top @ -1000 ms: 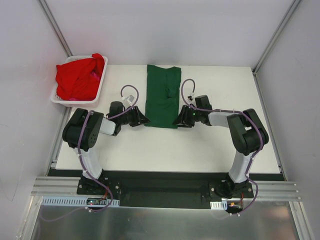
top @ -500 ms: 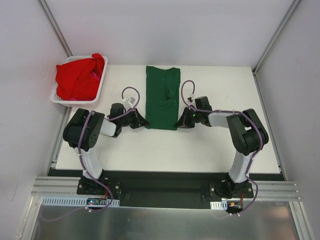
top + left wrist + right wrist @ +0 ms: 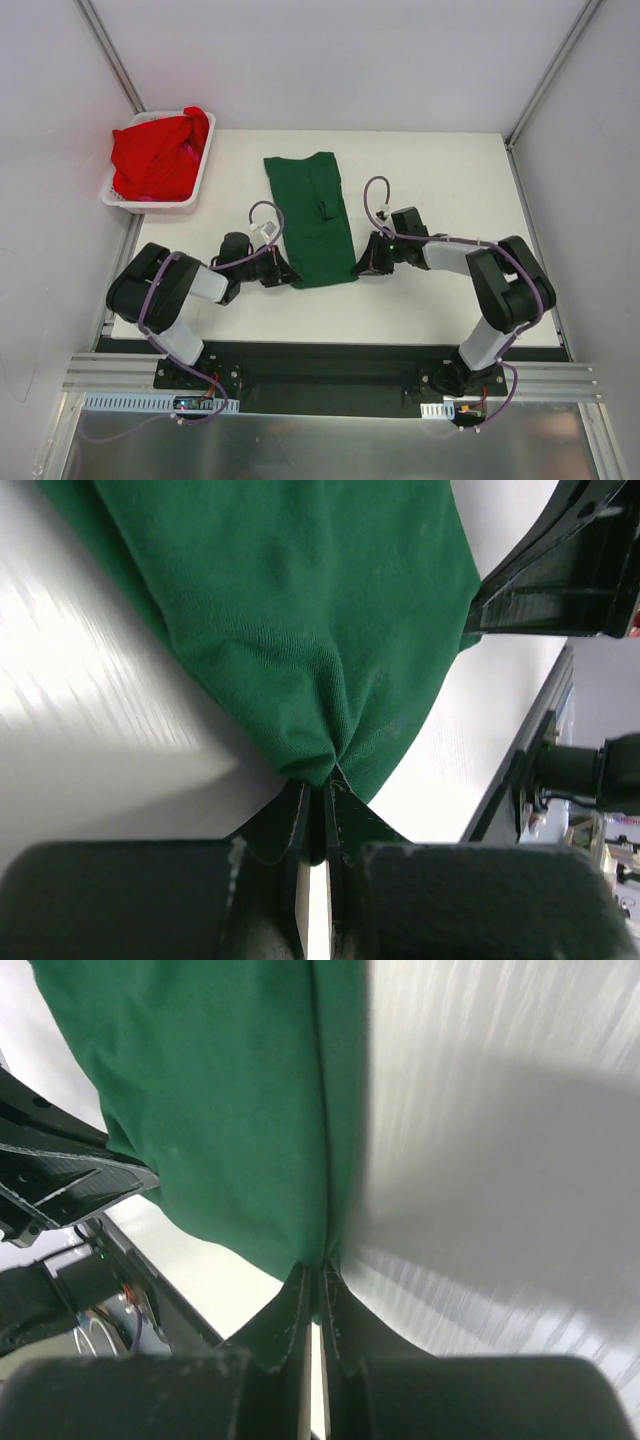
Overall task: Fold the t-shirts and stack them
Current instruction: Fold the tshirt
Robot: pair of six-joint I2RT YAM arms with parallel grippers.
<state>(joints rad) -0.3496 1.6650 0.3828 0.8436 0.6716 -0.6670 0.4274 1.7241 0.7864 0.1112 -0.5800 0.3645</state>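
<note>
A dark green t-shirt [image 3: 312, 215] lies as a long folded strip on the white table [image 3: 450, 180], slanting from upper left to lower right. My left gripper [image 3: 287, 276] is shut on its near left corner, where the green cloth [image 3: 300, 630] bunches between the jaws. My right gripper [image 3: 358, 270] is shut on the near right corner, and the green cloth [image 3: 220, 1100] runs away from its jaws. Red t-shirts [image 3: 155, 155] are heaped in the white basket [image 3: 118, 198] at the far left.
The basket hangs partly over the table's left edge. Metal frame posts [image 3: 110, 60] rise at the back corners. The black base rail [image 3: 320, 375] runs along the near edge of the table.
Both grippers have shut on the green t-shirt's near corners and pulled it toward the near edge. The strip has slid nearer and now slants, its far end swung left.
</note>
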